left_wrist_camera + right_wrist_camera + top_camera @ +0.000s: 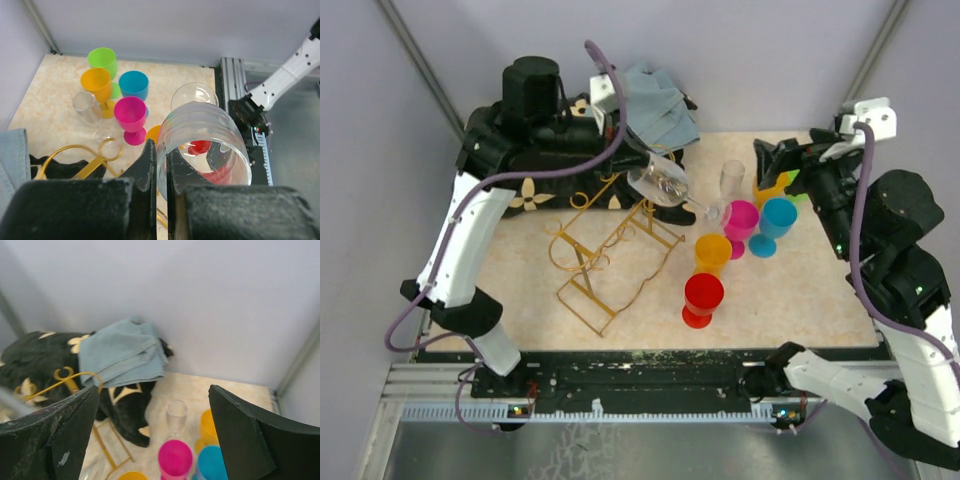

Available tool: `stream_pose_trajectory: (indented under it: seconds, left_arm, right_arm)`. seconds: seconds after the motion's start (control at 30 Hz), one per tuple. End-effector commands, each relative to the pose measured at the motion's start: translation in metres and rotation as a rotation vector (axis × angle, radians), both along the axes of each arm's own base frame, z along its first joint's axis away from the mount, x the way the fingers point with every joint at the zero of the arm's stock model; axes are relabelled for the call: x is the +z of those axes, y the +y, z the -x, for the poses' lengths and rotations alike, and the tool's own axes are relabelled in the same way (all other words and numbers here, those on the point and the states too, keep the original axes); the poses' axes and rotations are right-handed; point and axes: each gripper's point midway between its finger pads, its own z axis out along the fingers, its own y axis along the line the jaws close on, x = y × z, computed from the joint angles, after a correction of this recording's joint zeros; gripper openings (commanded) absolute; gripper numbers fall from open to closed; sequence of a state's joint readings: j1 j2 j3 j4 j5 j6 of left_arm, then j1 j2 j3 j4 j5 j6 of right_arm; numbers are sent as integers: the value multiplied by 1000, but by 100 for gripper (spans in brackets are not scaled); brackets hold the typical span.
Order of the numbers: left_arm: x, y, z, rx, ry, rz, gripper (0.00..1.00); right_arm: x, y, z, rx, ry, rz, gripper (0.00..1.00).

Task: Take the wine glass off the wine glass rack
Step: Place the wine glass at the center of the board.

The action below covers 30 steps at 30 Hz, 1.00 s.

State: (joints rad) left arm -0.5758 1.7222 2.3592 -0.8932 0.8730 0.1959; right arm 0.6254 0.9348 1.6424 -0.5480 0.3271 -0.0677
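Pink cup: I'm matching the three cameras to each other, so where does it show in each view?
Top view: the pink cup stands right of centre, just left of the blue cup.
Left wrist view: left of centre, just below the blue cup.
Right wrist view: at the bottom edge, near the middle, left of the blue cup.
Shared landmark: the blue cup, its neighbour in all three.

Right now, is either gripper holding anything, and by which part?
The left gripper pinches the clear wine glass by its bowl wall at the rim. The right gripper is open, holding nothing.
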Motion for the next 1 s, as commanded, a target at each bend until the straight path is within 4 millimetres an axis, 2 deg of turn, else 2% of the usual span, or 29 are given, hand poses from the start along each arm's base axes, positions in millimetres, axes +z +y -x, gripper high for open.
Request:
stream_pose_trajectory:
  seconds: [0.0, 0.13, 0.37, 0.5, 0.67, 0.8, 0.97]
  left_arm:
    - [0, -8, 32, 1, -154, -81, 0]
    - [-7, -27, 55, -15, -240, -135, 0]
    - [-30, -59, 89, -74, -313, -235, 0]
    - [-48, -80, 105, -104, -351, -295, 0]
    - [-68, -105, 115, -133, -374, -341, 0]
    - [-90, -126, 119, -159, -354, -377, 0]
    - [-109, -151, 114, -160, -377, -395, 0]
  right_arm:
    - [-20, -57, -6, -323, 80, -9, 91]
    - [-36, -83, 2, -456, 113, -33, 91]
    - [-60, -136, 32, -704, 158, -51, 91]
    - [-71, -151, 45, -771, 187, -39, 92]
    - [-84, -166, 59, -841, 214, -46, 92]
    - [-88, -180, 71, -910, 225, -58, 92]
    - [-93, -184, 78, -913, 231, -76, 93]
